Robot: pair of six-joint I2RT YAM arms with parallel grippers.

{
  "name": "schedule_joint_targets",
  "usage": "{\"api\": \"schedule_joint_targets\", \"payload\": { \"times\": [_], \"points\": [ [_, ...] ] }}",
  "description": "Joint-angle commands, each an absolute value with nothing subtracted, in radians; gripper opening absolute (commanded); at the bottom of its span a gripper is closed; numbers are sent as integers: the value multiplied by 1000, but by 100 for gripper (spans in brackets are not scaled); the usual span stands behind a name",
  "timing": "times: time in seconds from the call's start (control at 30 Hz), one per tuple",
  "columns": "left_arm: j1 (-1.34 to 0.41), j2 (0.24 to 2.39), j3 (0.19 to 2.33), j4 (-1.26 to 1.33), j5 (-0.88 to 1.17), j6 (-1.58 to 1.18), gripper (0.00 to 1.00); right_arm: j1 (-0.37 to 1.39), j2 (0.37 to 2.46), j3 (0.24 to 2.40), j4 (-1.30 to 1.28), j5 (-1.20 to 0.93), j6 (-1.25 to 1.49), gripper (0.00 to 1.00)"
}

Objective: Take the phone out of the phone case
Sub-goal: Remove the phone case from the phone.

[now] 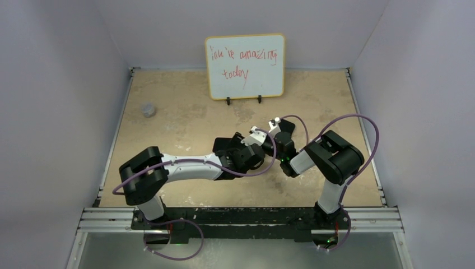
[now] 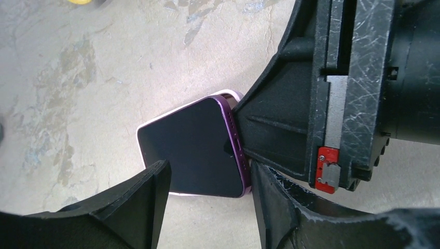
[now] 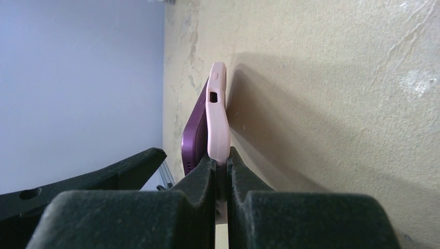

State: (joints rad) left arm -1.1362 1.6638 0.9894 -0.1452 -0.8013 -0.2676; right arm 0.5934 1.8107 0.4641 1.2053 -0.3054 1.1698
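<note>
The phone [image 2: 192,148] has a purple frame and a dark screen and is held in a pale pink case [image 2: 236,95] above the tan table. In the right wrist view the phone's purple edge [image 3: 193,137] stands away from the case [image 3: 218,116] at one end. My right gripper [image 3: 222,162] is shut on the case's edge; it shows as a black block [image 2: 290,129] in the left wrist view. My left gripper [image 2: 210,168] is open, its fingers either side of the phone's near corner. In the top view both grippers meet mid-table, left [image 1: 246,150] and right [image 1: 275,144], partly hiding the phone.
A whiteboard [image 1: 245,66] with red writing stands at the back centre. A small grey object [image 1: 148,109] sits at the back left. White walls enclose the table on three sides. A yellow object [image 2: 80,2] peeks in at the left wrist view's top edge.
</note>
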Motion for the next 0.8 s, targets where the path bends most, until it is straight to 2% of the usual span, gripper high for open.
{"api": "schedule_joint_targets", "payload": {
  "times": [0.0, 0.13, 0.3, 0.43, 0.77],
  "points": [
    [-1151, 1711, 1044, -190, -853, -254, 60, 602, 1788, 494, 1327, -334, 1192, 0],
    [-1152, 1727, 1067, -223, -882, -256, 56, 602, 1789, 491, 1327, -333, 1193, 0],
    [-1152, 1686, 1071, -242, -911, -246, 36, 603, 1793, 488, 1328, -333, 1193, 0],
    [-1152, 1653, 1080, -254, -915, -234, 27, 603, 1802, 490, 1333, -336, 1194, 0],
    [-1152, 1607, 1127, -339, -976, -234, 31, 602, 1828, 492, 1349, -343, 1207, 0]
  ]
}}
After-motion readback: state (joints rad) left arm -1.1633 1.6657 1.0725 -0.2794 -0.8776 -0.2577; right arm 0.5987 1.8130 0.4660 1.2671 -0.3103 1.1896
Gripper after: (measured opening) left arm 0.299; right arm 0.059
